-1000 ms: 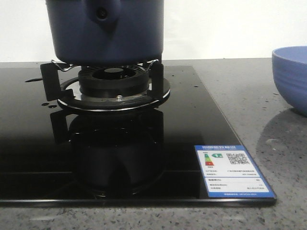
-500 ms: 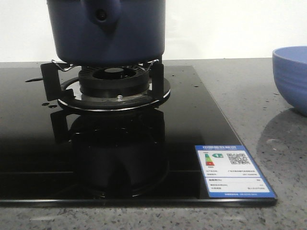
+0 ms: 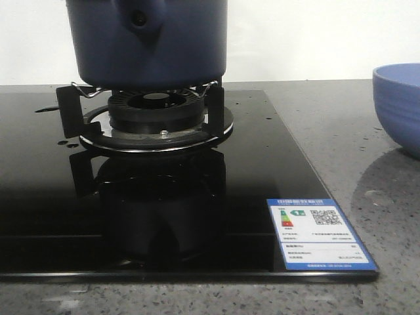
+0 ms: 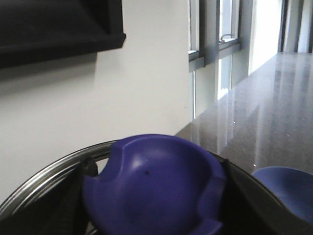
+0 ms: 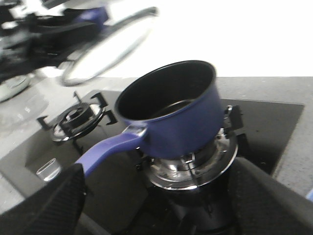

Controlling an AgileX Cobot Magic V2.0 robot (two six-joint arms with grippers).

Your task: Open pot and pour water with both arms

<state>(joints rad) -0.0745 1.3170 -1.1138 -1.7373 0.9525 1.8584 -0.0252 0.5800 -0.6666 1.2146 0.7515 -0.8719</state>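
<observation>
The pot (image 3: 147,41) sits uncovered on the burner grate (image 3: 154,115) of the black hob (image 3: 39,197) — the left gripper's jaws are clamped on the lid knob (image 4: 154,188). Right of the hob stands a lighter blue bowl (image 3: 399,105) — the right gripper's jaws are apart.

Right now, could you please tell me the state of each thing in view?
pot: uncovered, upright on the burner.
lid: off the pot, held up.
left gripper: shut on the lid.
right gripper: open, near the handle.
bowl: upright on the counter, inside hidden.
burner: no flame showing.
</observation>
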